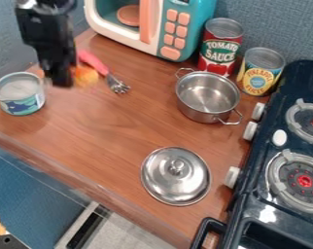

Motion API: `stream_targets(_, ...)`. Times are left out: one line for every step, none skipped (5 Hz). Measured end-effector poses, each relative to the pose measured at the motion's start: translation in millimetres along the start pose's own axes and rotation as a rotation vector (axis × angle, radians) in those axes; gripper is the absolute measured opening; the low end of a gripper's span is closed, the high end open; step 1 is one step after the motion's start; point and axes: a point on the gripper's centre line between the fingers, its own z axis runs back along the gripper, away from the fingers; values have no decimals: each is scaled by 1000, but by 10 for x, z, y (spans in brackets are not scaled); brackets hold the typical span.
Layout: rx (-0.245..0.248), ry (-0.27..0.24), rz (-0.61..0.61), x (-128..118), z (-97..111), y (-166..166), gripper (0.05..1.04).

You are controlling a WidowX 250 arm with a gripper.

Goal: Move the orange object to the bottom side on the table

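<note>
The rounded orange object [87, 77] looks light, perhaps soft, best taken gently about its middle; whether the black two-finger gripper [60, 80] holds it, I cannot tell.

Looks down at a slant on a wooden desk [110, 131]. Shows the black gripper [60, 81] at upper left, between a low can [20, 100] and a pink-handled fork [94, 63], in front of a partly hidden orange object [86, 76]. Takes in a toy microwave [157, 31] at the top, a red can [217, 53] and a yellow can [258, 73] behind a steel pot [208, 97], a lid [175, 177] nearer the front edge, and a black stove [286, 216] along the right.
</note>
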Motion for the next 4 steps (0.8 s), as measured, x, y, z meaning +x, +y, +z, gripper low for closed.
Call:
stream_targets(28, -3, -109, -172, -146, 284, 310)
stream_targets(48, -33, -142, -171, -288, 372, 310)
stream_targets(63, -65, -176, -176, -493, 436, 310)
stream_targets(80, -79, -196, -180, -598, 507, 380)
